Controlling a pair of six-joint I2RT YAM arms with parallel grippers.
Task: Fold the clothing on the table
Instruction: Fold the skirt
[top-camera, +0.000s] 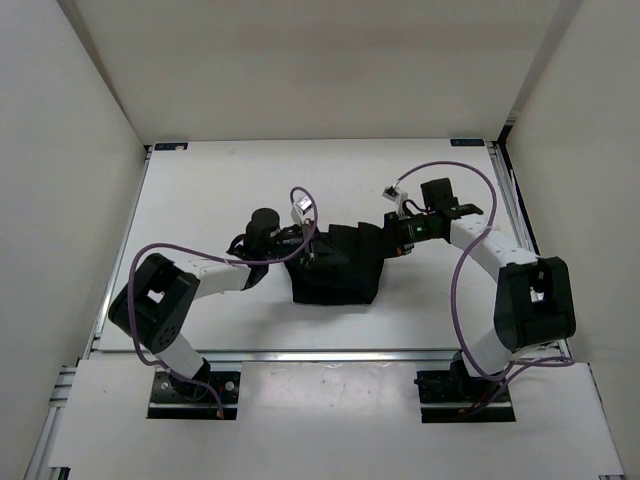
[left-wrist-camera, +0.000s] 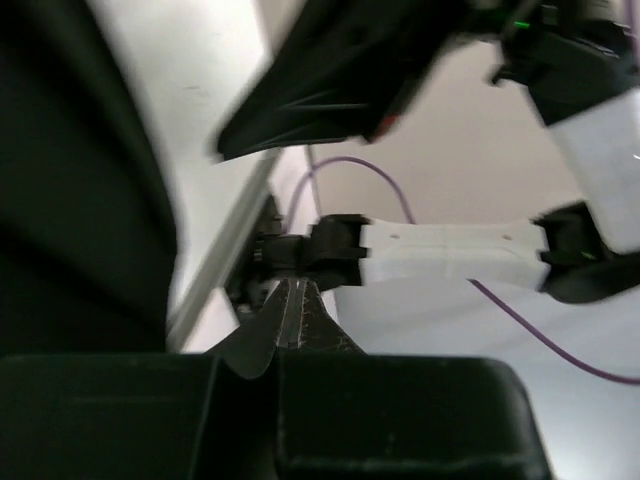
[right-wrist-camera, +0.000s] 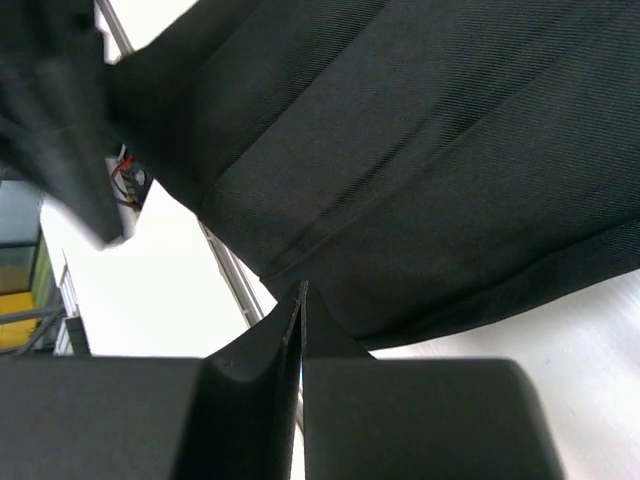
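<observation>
clothing (right-wrist-camera: 420, 150) cut off at picture edges, left wrist view blurred

One garment (top-camera: 335, 282), one table (top-camera: 220, 190), two arms (top-camera: 215, 272) (top-camera: 480, 245), two purple cables (top-camera: 135, 265) (top-camera: 455, 285), left gripper (left-wrist-camera: 293, 310) plus right gripper (right-wrist-camera: 300, 310).

Right pincer (right-wrist-camera: 300, 298) closed, tips pinching black clothing (right-wrist-camera: 420, 150) edge; white table (right-wrist-camera: 565, 335) below.

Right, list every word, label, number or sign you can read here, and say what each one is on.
No text can be read in any view.
Left blue sticker at the far edge of the table: too small to read.
Right blue sticker at the same edge: too small to read.
Clothing: plain black, no label or print showing.
</observation>
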